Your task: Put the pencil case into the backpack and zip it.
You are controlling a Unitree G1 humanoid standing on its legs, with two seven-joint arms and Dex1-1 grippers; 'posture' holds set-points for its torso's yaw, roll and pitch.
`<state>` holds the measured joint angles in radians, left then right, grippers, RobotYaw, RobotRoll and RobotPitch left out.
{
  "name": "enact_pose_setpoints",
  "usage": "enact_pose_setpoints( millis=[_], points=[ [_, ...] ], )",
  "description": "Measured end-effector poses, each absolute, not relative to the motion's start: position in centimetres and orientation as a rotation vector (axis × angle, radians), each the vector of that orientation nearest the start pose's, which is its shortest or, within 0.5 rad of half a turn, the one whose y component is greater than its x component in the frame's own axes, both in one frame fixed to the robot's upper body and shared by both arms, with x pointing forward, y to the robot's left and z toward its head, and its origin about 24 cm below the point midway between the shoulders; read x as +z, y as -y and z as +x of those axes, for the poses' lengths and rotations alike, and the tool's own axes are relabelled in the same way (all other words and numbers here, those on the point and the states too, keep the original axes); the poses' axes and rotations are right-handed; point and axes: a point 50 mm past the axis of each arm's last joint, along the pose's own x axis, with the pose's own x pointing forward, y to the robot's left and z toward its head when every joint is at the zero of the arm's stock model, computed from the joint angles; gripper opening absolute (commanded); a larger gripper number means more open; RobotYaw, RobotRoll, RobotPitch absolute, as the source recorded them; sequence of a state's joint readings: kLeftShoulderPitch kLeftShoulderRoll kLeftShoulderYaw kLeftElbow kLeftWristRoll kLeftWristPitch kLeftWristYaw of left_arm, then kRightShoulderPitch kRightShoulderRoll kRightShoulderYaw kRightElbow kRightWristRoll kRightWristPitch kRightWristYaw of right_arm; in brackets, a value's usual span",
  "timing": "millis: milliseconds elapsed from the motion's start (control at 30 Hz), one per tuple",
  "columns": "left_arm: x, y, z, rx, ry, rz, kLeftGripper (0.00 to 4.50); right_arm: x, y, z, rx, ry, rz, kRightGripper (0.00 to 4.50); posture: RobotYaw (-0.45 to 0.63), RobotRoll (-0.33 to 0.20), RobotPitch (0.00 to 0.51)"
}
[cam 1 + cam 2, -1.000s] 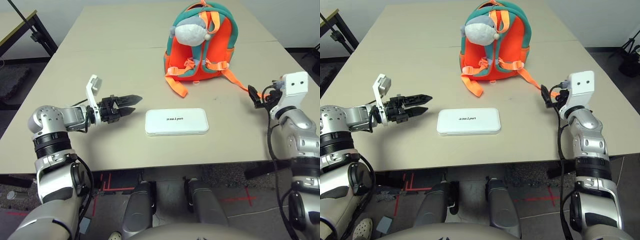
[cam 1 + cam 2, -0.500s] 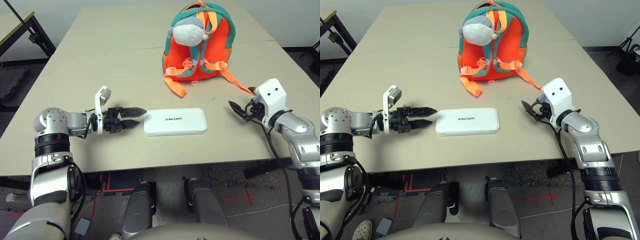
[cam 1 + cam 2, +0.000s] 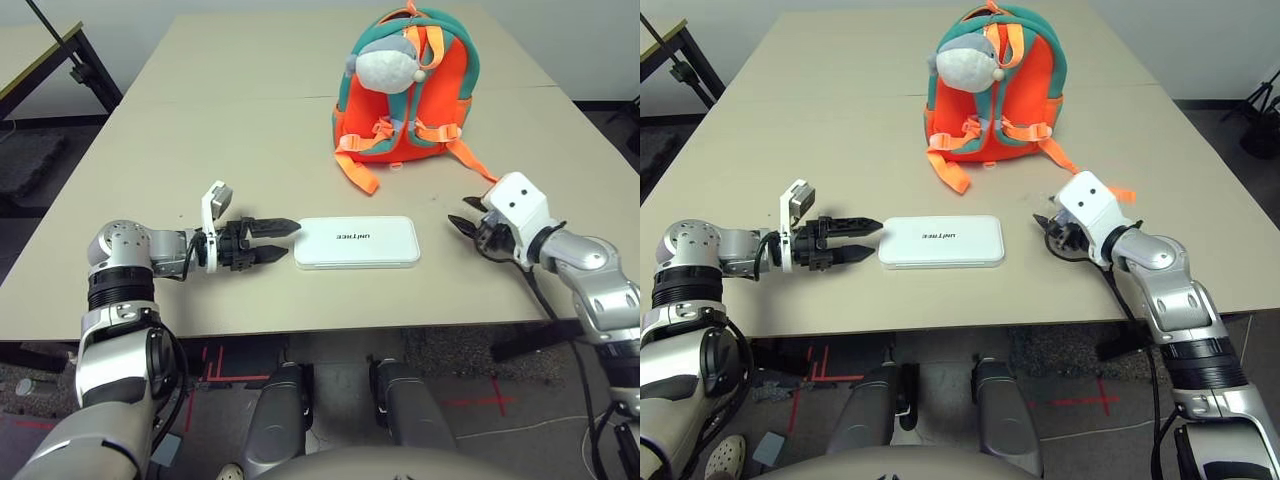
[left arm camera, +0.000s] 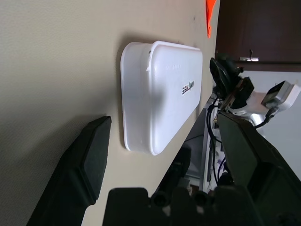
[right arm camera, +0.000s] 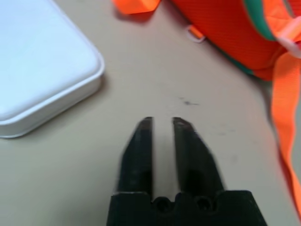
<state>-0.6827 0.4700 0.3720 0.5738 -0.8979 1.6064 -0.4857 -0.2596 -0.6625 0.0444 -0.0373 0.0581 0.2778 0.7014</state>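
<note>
The white pencil case [image 3: 357, 242] lies flat near the table's front edge. Behind it stands the orange backpack [image 3: 405, 95] with teal trim, its straps facing me. My left gripper [image 3: 285, 238] is open and level with the table, and its fingertips [image 4: 101, 127] sit at the case's left end without clasping it. My right gripper [image 3: 460, 222] hovers low a short way off the case's right end and points toward it. Its fingers [image 5: 143, 141] are partly closed with nothing between them.
A grey-and-white plush shark [image 3: 388, 66] hangs on the backpack's top. Loose orange straps [image 3: 357, 172] trail onto the table toward the case, and another [image 3: 478, 170] runs out near my right gripper. The table's front edge [image 3: 330, 325] is close behind both arms.
My left gripper has slid right up to the case's left end. My right arm has swung in and down toward the case's right end, and its fingers have partly closed.
</note>
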Motion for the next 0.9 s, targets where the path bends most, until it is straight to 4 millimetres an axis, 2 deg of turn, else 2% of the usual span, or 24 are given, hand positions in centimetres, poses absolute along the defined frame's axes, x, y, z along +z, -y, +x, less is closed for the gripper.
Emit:
enact_pose_setpoints(
  millis=[433,633,900],
  points=[
    [9.7,-19.9,30.0,-0.733,-1.0,-0.982,4.5,9.5,19.3,27.9,0.827,-0.312,-0.558,0.05,-0.19,0.0,0.143],
    [9.7,-20.0,30.0,-0.732,-1.0,-0.98,4.5,9.4,18.6,27.9,0.845,-0.316,-0.538,0.05,-0.18,0.0,0.144],
    [9.7,-20.0,30.0,-0.737,-0.998,-0.981,4.5,9.8,16.4,28.3,0.878,-0.277,-0.488,0.05,-0.19,0.0,0.148]
  ],
)
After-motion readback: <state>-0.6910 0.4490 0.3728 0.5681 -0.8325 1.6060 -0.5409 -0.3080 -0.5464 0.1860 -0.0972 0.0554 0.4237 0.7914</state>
